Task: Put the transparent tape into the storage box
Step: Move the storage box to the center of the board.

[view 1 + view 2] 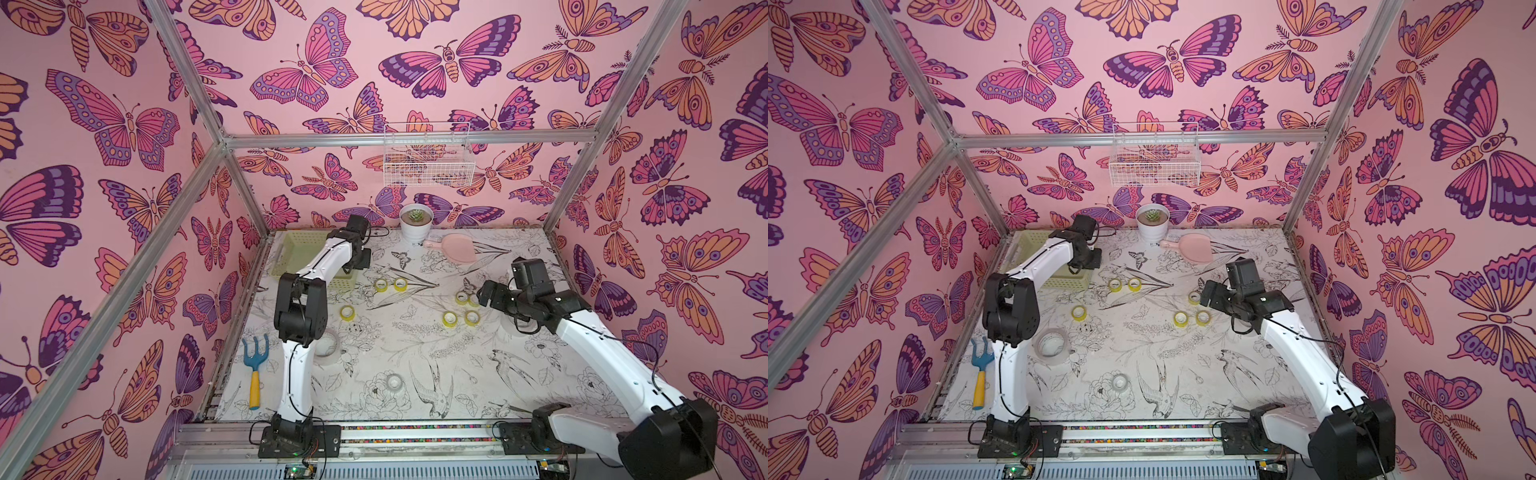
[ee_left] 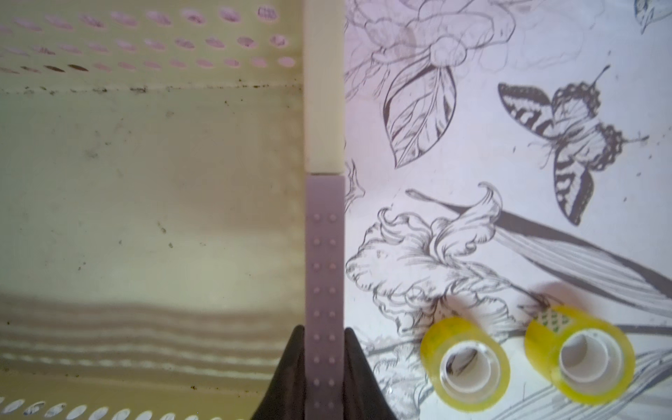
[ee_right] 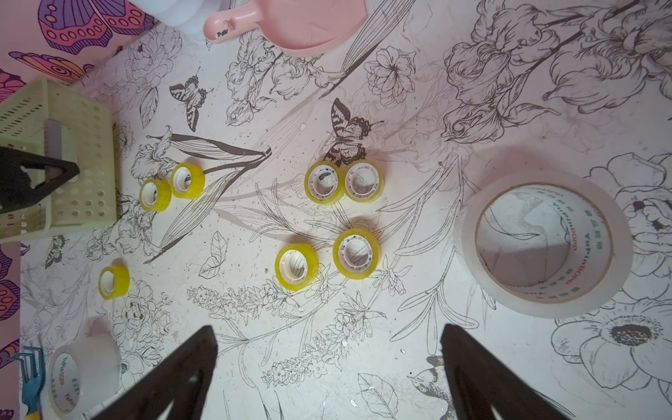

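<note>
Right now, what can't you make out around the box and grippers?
Storage box floor: left arm covers part in both top views; left wrist view crops it.
Large clear roll: mostly under right arm in both top views.

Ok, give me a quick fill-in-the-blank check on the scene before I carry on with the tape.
1. The right tool hovers over the table with its jaws ___.
2. ___ yellow tape rolls lie on the table, outside the storage box.
3. The left tool, at the storage box's rim, has its jaws ___.
4. The pink scoop lies beside the white ___.
Missing words: open; seven; nearly shut; pot.
</note>
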